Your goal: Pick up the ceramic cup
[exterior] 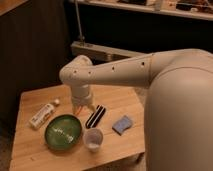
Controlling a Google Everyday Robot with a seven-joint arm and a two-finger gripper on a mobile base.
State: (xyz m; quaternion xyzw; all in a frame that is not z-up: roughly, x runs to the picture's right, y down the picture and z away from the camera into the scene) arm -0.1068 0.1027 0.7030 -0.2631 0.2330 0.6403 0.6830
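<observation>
Occupying the right side of the view: robot body (182, 120), a broad, smooth, off-white shell.

Item 2: worktop (30, 152), pale wood with visible plank lines, standing before a dark wall; it carries everything listed below.

Item 3: arm (112, 72), off-white, reaching leftward from the body over the worktop and bending down at a rounded joint.

Item 4: green plate (63, 132), wide, round and dark green with a glossy inside, lying flat at left of centre on the worktop.

Item 5: white bottle (42, 115), lying on its side near the back left of the worktop, cap end pointing towards the arm, apart from the plate.

Item 6: black bar (96, 116), oblong with a light stripe along it, lying at a slant just beside the plate's upper right rim.

Item 7: pincer (83, 107), pointing down at the arm's end, above the worktop near the plate's far rim and to the left of the black bar. Holds nothing; whether it is wide or narrow I cannot tell.

Item 8: ceramic cup (93, 139), small, round, white, slightly tapered towards the base, pale inside, no handle showing. Upright near the front edge of the worktop, just right of the plate, in front of the black bar, apart from the pincer.

Item 9: blue pad (122, 124), small, flat, greyish blue, to the right of the cup.
</observation>
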